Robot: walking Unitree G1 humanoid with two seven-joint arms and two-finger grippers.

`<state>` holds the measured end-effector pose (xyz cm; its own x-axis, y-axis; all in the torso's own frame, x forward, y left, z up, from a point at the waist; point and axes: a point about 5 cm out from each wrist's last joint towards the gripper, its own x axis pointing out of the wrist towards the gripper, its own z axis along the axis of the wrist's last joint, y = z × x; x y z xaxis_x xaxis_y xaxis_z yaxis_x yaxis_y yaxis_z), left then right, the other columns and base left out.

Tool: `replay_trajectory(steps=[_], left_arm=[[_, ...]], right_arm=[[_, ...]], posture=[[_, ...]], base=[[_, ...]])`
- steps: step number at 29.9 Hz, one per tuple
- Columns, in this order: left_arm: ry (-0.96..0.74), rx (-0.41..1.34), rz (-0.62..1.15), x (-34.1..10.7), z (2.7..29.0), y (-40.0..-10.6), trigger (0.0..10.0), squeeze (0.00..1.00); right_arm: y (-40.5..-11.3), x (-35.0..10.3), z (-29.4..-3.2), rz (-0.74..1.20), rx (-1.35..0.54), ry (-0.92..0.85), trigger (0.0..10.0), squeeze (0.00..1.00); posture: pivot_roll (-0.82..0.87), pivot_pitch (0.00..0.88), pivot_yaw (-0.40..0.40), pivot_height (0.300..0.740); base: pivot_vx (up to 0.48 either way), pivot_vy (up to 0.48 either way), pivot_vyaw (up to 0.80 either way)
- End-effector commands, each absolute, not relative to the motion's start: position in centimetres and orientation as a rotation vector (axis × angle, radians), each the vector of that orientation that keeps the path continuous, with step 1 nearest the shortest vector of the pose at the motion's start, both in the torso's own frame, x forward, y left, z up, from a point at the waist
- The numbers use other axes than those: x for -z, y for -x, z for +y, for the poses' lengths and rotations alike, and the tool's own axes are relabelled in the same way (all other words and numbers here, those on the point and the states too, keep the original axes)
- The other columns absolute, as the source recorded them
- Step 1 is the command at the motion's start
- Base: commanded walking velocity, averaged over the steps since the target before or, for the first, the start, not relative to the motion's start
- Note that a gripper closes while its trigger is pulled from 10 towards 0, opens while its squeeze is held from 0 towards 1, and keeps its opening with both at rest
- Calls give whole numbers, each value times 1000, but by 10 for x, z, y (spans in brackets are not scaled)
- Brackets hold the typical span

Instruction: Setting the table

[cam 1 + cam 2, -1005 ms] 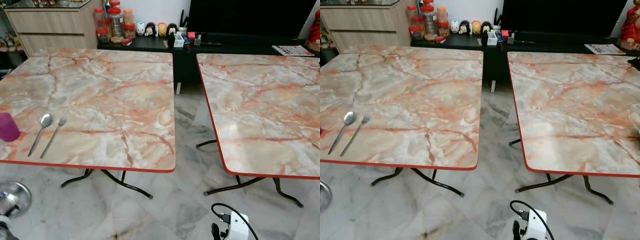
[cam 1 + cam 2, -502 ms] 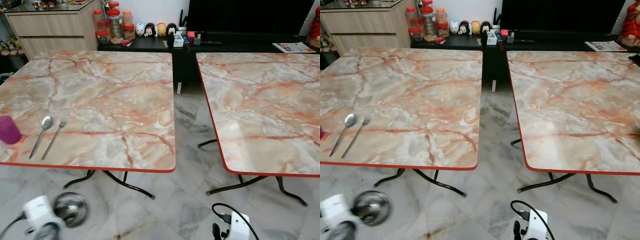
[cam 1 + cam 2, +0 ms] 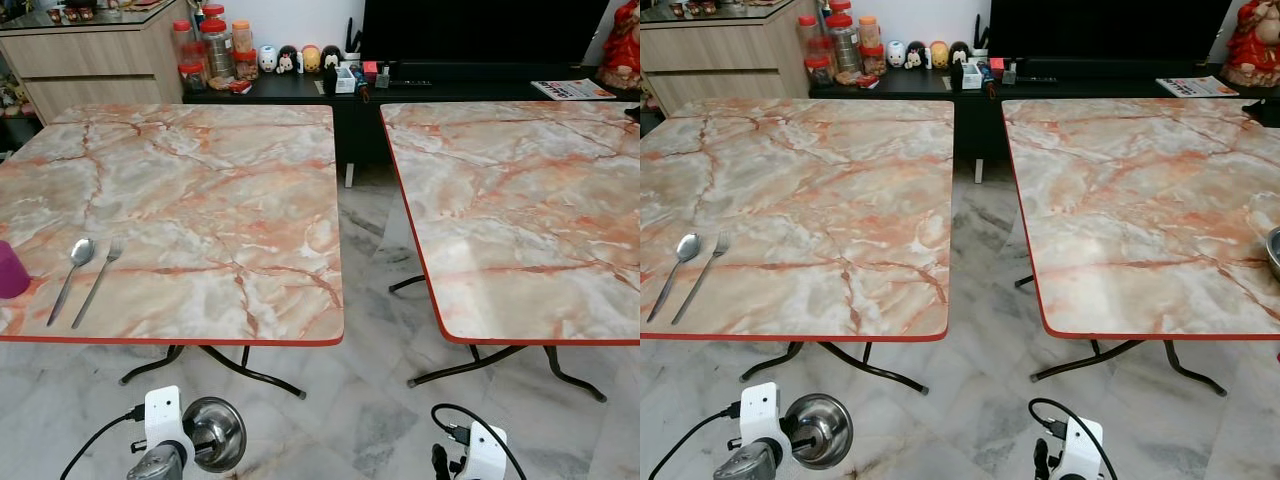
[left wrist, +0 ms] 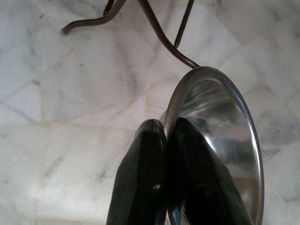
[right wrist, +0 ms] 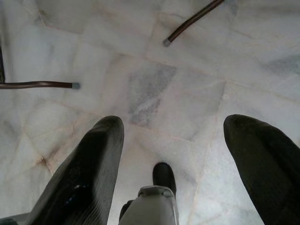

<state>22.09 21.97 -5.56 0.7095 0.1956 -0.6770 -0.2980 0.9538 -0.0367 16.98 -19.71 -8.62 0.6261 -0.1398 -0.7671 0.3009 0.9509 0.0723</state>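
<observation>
Marble-patterned tables stand side by side before the robot, the left table [image 3: 200, 200] and the right table [image 3: 520, 210] parted by a strip of marble floor [image 3: 370, 300]. On the left table, near its front left corner, a spoon [image 3: 68, 278] and a fork [image 3: 95, 281] lie parallel and just beside each other, with a purple cup [image 3: 10, 270] to their left at the picture's edge. The left gripper [image 4: 166, 140] hangs low over the floor in front of the left table, its fingers [image 4: 140, 187] clenched on the rim of a steel bowl [image 4: 220, 136], one finger inside the bowl and one outside, the bowl tipped on edge. The right gripper [image 5: 171, 136] hangs over the floor in front of the left end of the right table, its fingers [image 5: 89, 173] spread wide apart and holding nothing. A second steel bowl [image 3: 1273, 252] peeks in at the right edge of the right table. Behind the tables, jars [image 3: 215, 50] and small figurines [image 3: 300, 58] stand on a dark cabinet [image 3: 450, 85].
</observation>
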Motion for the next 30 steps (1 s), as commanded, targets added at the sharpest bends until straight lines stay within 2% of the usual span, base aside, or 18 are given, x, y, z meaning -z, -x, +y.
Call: replay_trajectory(steps=[1, 8, 15, 18, 30], left_arm=[[189, -316, 717, 52, 218, -227, 10000, 0], [102, -283, 763, 56, 214, -225, 10000, 0], [85, -319, 805, 63, 218, -212, 10000, 0], [51, -311, 831, 66, 218, -207, 10000, 0], [11, -281, 844, 69, 214, -203, 10000, 0]], right_arm=[[-175, 84, -198, 840, 256, -204, 10000, 0], [-177, 82, -200, 833, 261, -205, 10000, 0], [-170, 86, -204, 874, 260, -160, 10000, 0], [-168, 86, -205, 869, 267, -158, 10000, 0], [-167, 86, -205, 868, 269, -171, 10000, 0]], posture=[[-13, 0, -1, 740], [-28, 0, 1, 740], [-33, 0, -4, 740], [-32, 0, -6, 740], [-36, 0, -6, 740]], base=[[0, 0, 0], [0, 0, 0], [0, -283, 0], [0, -286, 594], [0, -307, 58]])
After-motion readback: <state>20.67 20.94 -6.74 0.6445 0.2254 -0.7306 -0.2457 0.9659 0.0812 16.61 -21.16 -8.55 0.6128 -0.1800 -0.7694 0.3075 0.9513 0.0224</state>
